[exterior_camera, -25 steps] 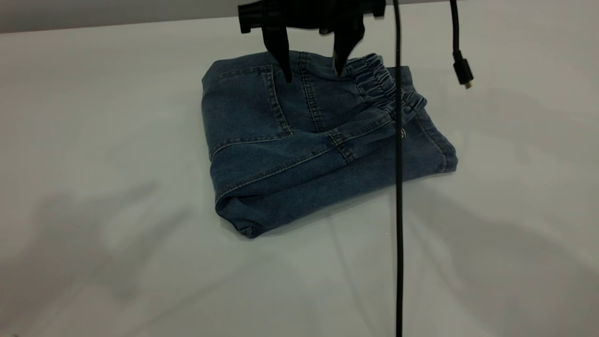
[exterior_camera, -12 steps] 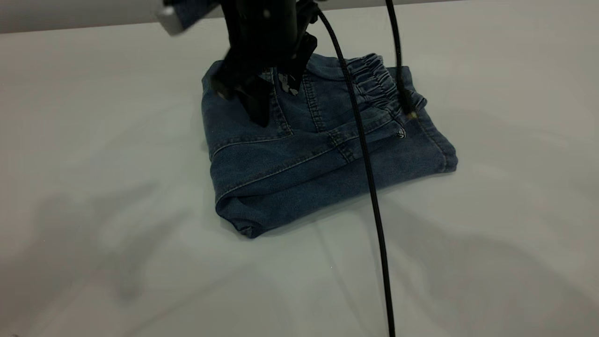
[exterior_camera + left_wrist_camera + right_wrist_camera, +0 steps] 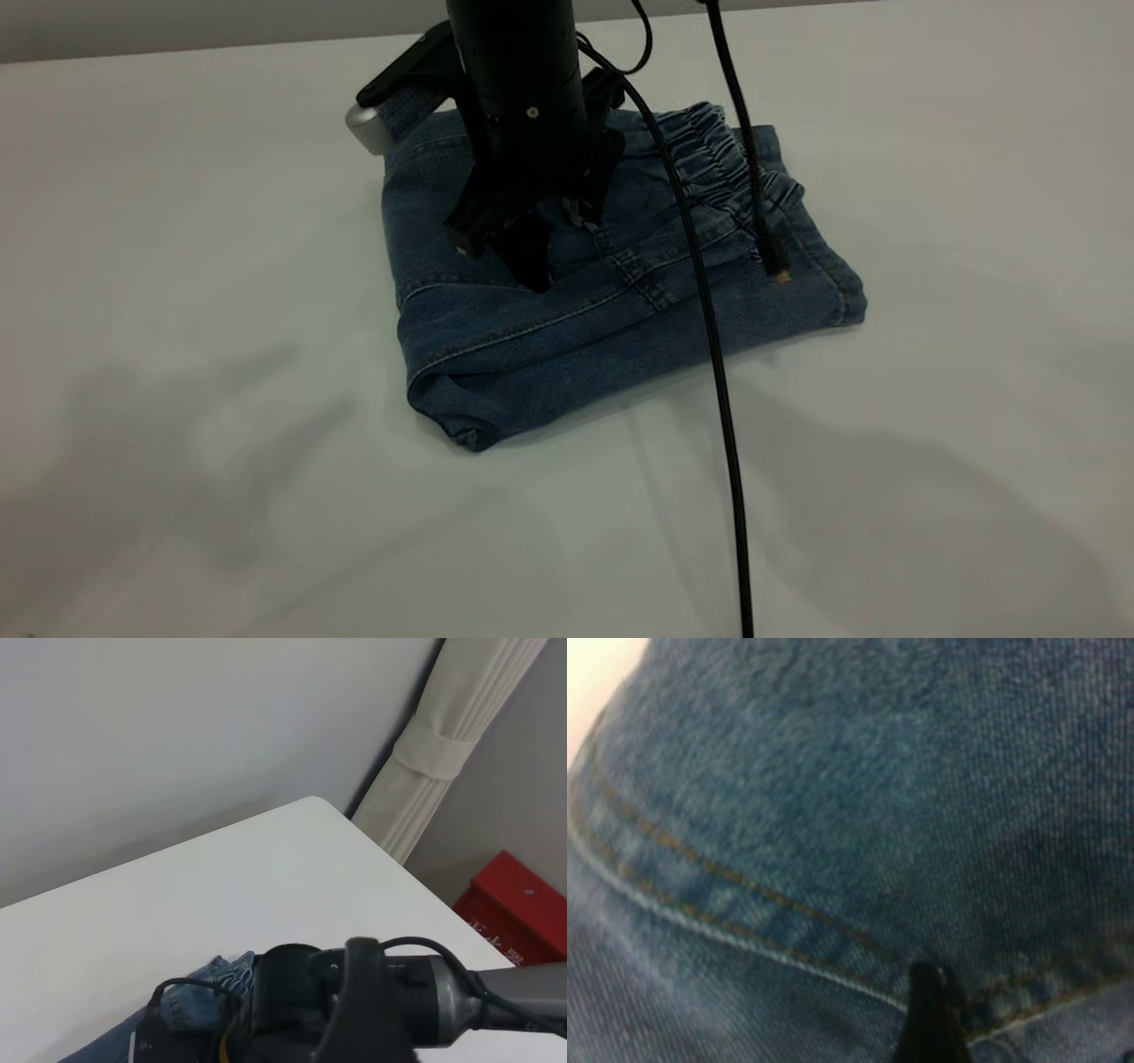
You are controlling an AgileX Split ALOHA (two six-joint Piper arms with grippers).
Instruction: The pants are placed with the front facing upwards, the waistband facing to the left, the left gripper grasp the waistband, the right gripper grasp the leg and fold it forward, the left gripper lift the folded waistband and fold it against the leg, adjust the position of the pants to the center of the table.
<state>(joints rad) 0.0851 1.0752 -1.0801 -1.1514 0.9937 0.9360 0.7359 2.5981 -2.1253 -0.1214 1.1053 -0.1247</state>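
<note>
The pants (image 3: pixel 620 292) lie folded into a compact blue denim block on the table (image 3: pixel 177 266). Their gathered waistband (image 3: pixel 718 151) is on top at the far right. My right gripper (image 3: pixel 534 282) points straight down from a black wrist, its tip resting on the denim left of the block's middle, beside a tan-stitched seam. In the right wrist view denim (image 3: pixel 833 815) fills the picture and the open right gripper (image 3: pixel 928 979) shows as one dark tip, touching the cloth. The left gripper is out of view; its wrist view shows the right arm (image 3: pixel 354 1001) over a corner of the pants (image 3: pixel 204 992).
A black cable (image 3: pixel 722 425) hangs across the front of the pants, and a second cable end (image 3: pixel 775 266) dangles onto their right side. A silver cylinder (image 3: pixel 361 133) juts from the right wrist. Beyond the table's far corner stand a curtain (image 3: pixel 443 753) and a red box (image 3: pixel 523 904).
The open right gripper over the pants' far edge has come down onto the denim. The pants have not shifted.
</note>
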